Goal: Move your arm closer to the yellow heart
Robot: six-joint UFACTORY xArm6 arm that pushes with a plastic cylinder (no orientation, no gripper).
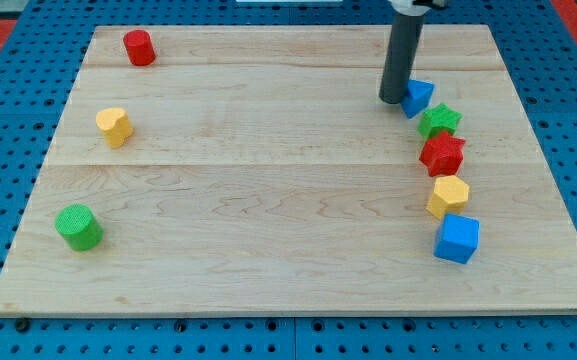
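A single view is provided. The wooden board [268, 180] is seen from above at a forward tilt, from its near edge, filling most of the frame; blue pegboard [8, 335] is visible around it.

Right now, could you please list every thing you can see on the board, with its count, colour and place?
cylinder: 1, red, near the view's top left corner of the board
heart: 1, yellow, near the view's left edge, below the red cylinder
cylinder: 1, green, near the view's bottom left
triangular block: 1, blue, at the top of a column on the view's right
star: 1, green, just below the blue triangular block
star: 1, red, below the green star
hexagon: 1, yellow, below the red star
cube: 1, blue, at the column's bottom
board: 1, light wood, on a blue perforated surface
my tip: 1, dark rod, just left of the blue triangular block, far from the yellow heart
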